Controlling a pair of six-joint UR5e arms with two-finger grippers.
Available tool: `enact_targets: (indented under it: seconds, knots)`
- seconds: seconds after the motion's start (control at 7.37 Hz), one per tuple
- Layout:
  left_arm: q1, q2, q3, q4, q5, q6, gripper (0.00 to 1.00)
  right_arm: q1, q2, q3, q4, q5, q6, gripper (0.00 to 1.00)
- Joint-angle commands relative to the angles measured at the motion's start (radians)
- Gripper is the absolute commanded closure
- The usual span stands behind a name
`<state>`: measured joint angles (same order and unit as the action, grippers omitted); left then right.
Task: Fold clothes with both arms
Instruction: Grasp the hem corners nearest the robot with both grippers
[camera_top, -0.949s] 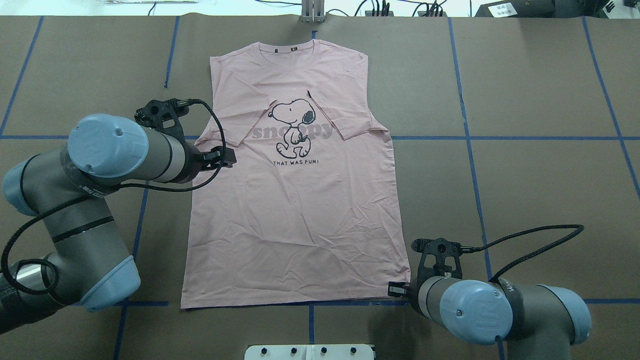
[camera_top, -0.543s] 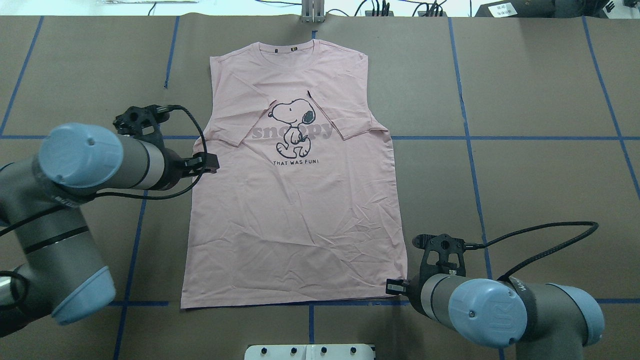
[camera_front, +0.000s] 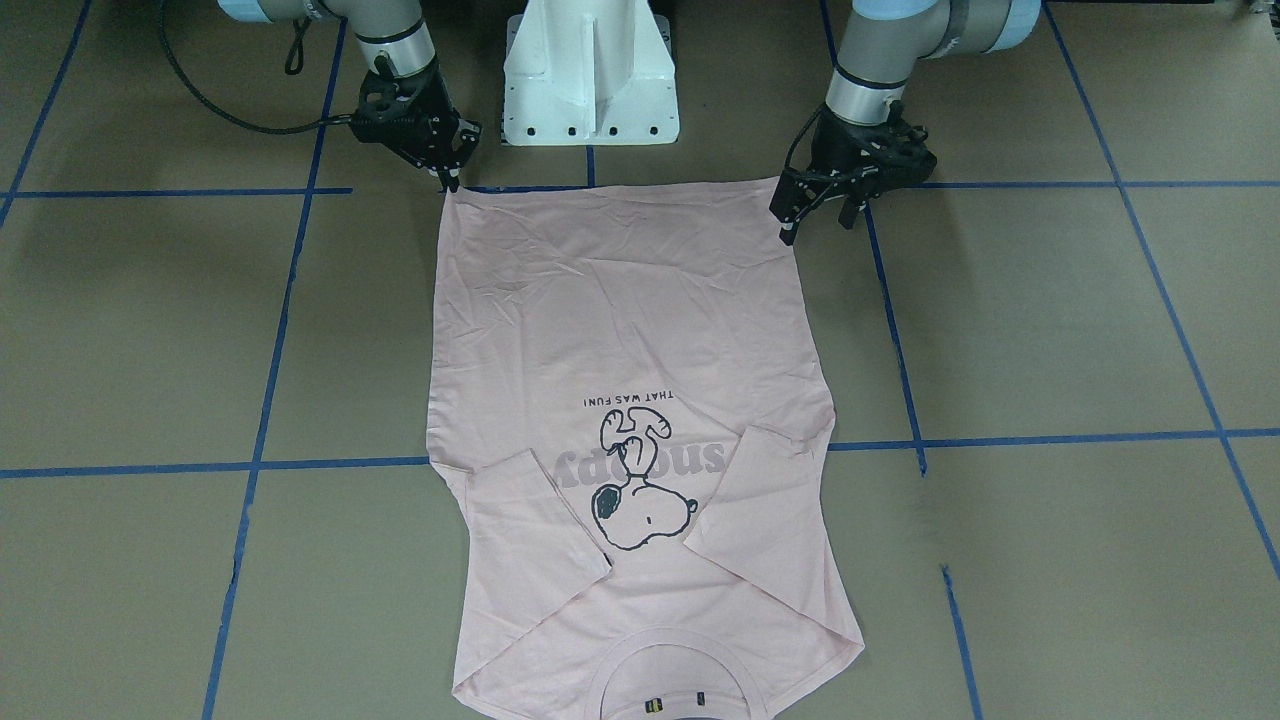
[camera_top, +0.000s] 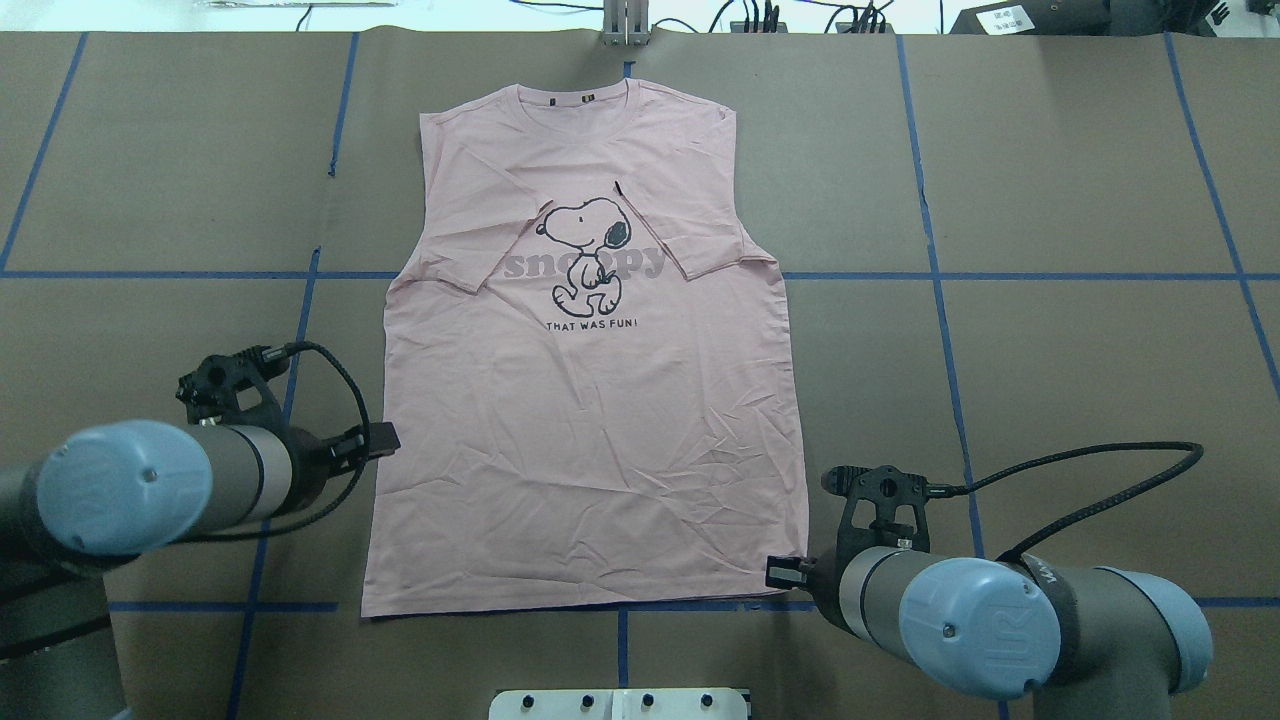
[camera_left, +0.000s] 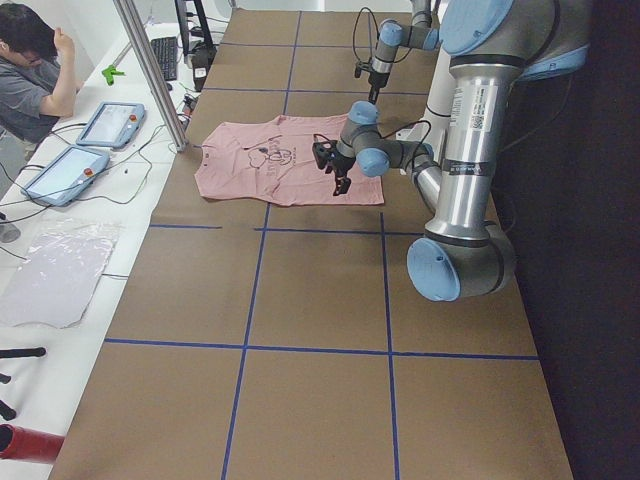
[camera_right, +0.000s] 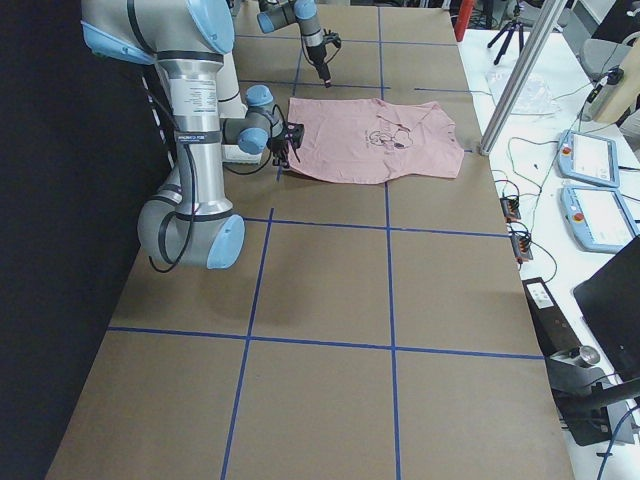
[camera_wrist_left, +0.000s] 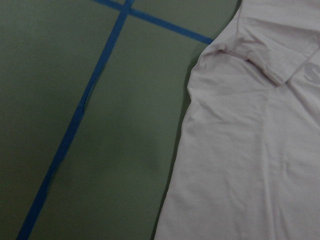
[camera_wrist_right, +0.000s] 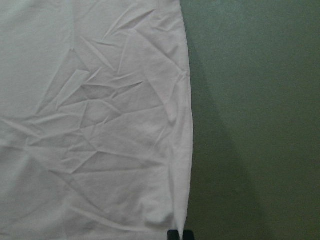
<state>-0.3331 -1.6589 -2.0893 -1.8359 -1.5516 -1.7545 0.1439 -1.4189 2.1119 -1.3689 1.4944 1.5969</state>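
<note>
The pale pink T-shirt (camera_top: 590, 420) lies flat and front up, with both sleeves folded in over the chest beside the cartoon dog (camera_top: 585, 255). Its hem is nearest the robot base (camera_front: 630, 300). My left gripper (camera_top: 385, 440) hovers open just off the shirt's left side edge, above the hem (camera_front: 815, 222). The left wrist view holds that edge (camera_wrist_left: 250, 150), a folded sleeve and taped table. My right gripper (camera_top: 785, 573) sits at the hem's right corner with its fingers together on the cloth (camera_front: 447, 178). In the right wrist view the wrinkled corner (camera_wrist_right: 90, 125) meets a dark fingertip (camera_wrist_right: 179, 235).
The white pedestal base (camera_front: 590, 70) stands just behind the hem. Blue tape lines (camera_top: 940, 275) cross the brown table cover. Beyond the collar are an aluminium post (camera_left: 150, 70), tablets (camera_left: 105, 122) and a seated person (camera_left: 30, 70).
My left arm has drawn back along the shirt's left edge, from sleeve level down towards the hem. The right gripper has edged slightly left, and the hem corner has shifted with it.
</note>
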Motion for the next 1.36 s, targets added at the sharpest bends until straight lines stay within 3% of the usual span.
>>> enact_targets:
  seconds: [0.0, 0.81, 0.95, 1.22]
  knots:
    - [0.162, 0.018, 0.0, 0.015, 0.109, -0.164, 0.0, -0.001, 0.001, 0.0, 0.001, 0.0, 0.0, 1.0]
    - [0.235, 0.011, 0.018, 0.079, 0.116, -0.172, 0.02, -0.003, 0.005, 0.0, 0.001, 0.003, 0.0, 1.0]
    - [0.233, 0.008, 0.018, 0.083, 0.116, -0.172, 0.06, -0.003, 0.005, 0.002, 0.001, 0.003, 0.0, 1.0]
    - [0.233, 0.005, 0.014, 0.083, 0.114, -0.171, 0.27, -0.001, 0.006, 0.0, 0.001, 0.004, 0.0, 1.0]
